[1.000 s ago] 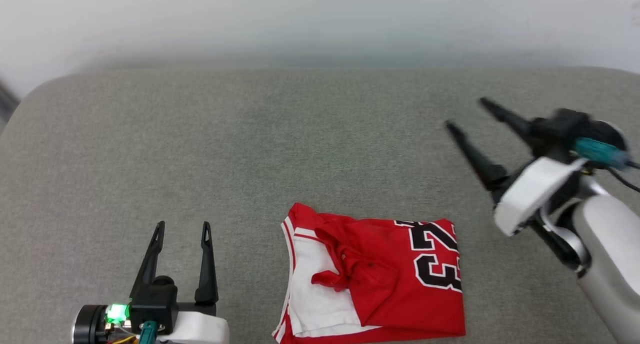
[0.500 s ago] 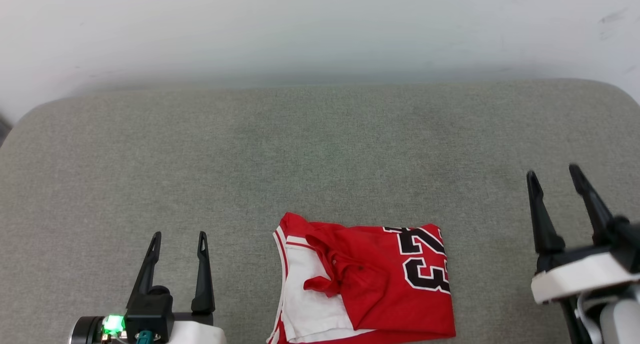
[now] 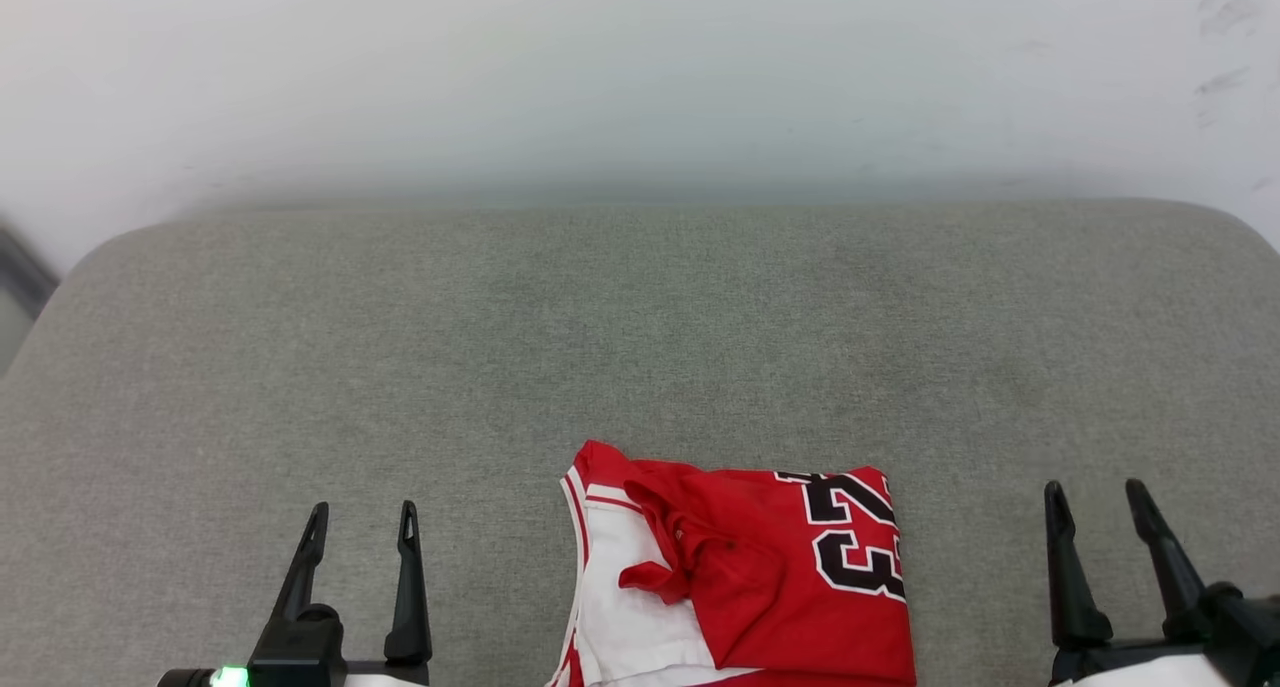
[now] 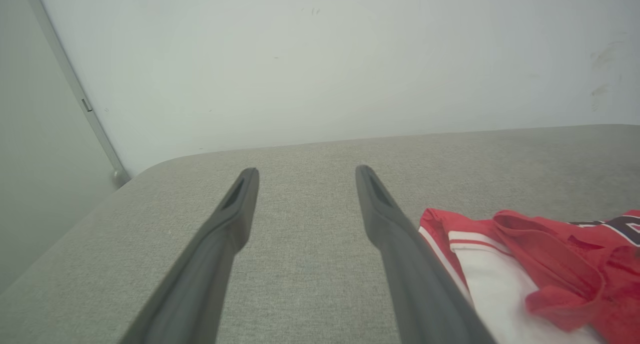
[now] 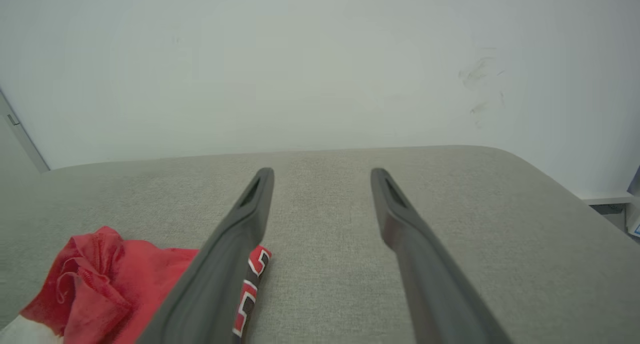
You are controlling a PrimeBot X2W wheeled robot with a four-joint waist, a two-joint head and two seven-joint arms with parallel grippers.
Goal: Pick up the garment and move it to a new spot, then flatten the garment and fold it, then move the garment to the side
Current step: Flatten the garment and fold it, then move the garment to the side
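The garment [image 3: 760, 577], a red jersey with a white sleeve and a black number, lies folded into a compact rectangle on the grey cushion near the front edge. Its left edge shows in the left wrist view as the garment [image 4: 530, 264], and its right edge in the right wrist view as the garment [image 5: 110, 284]. My left gripper [image 3: 364, 513] stands open at the lower left, well clear of the cloth. Open too is my right gripper [image 3: 1095, 492], at the lower right and to the right of the jersey. Neither holds anything.
The grey cushioned surface [image 3: 640, 347] stretches wide behind and to both sides of the jersey, with rounded far corners. A pale wall [image 3: 640, 77] rises right behind it. A narrow gap and grey panel [image 4: 30, 158] lie off the cushion's left end.
My right arm has swung from raised over the cushion's right side down and back to the lower right, fingers pointing forward. The camera has tilted. The jersey and left gripper stayed put.
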